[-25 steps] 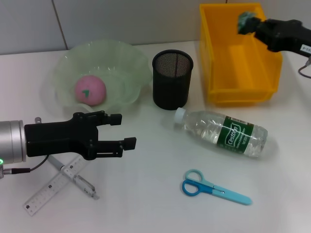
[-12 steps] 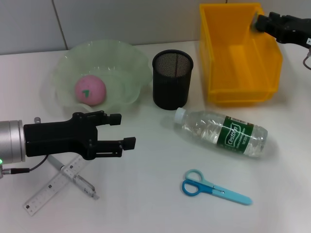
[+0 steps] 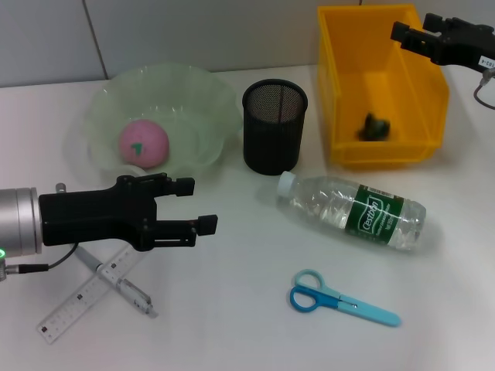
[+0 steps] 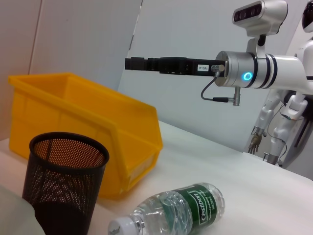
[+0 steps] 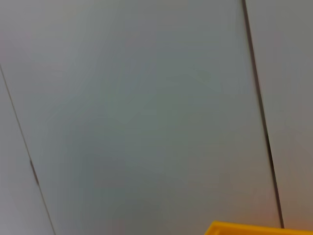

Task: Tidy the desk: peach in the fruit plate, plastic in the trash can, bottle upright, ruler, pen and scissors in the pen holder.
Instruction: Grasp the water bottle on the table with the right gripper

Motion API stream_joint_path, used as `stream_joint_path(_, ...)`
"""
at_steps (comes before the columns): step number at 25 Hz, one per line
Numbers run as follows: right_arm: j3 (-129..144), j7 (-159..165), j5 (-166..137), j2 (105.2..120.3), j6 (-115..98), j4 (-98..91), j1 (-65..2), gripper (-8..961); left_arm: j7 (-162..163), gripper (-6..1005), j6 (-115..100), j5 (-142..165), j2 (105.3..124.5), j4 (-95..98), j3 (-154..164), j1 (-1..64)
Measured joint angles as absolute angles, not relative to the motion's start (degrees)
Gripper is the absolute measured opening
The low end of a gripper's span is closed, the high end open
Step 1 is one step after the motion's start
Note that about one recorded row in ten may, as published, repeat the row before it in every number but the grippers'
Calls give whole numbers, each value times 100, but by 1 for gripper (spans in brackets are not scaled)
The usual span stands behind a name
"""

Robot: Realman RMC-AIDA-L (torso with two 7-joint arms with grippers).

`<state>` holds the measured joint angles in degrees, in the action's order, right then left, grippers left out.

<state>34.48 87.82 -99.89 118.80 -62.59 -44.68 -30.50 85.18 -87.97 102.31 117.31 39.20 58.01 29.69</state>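
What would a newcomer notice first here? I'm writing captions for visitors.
Likely the yellow bin at the far right, with a dark crumpled scrap inside and the right gripper open above its rim. Next, the left gripper, open above the near-left table. Then the bottle lying on its side in front of the bin.

A white desk (image 3: 232, 309) carries everything: green fruit plate (image 3: 207, 100), black mesh pen holder (image 3: 274, 127), yellow bin (image 3: 340, 116), a water bottle (image 3: 352, 210) lying on its side, blue scissors (image 3: 340, 300), and a ruler (image 3: 81, 300) crossed with a pen (image 3: 128, 290).
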Motion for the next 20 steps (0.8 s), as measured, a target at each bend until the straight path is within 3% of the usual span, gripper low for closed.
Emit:
stream_joint_path(2,3443,8815,-9977,11885,-6276,-4481,-3063,737,8522,839,-8797,10230,11724,3920,5801,2976)
stream_joint_path(15,3372,9208,-9761,11883,-6951,-4661,-2998,737,8517,839,-8834,10230,11708,3920,5801,2980)
stream_joint_path(20,3367,9262,-9435,11778,-7819,-4624,-2878,738,8507,838,-8842,10230,11699,3920,5801,2960)
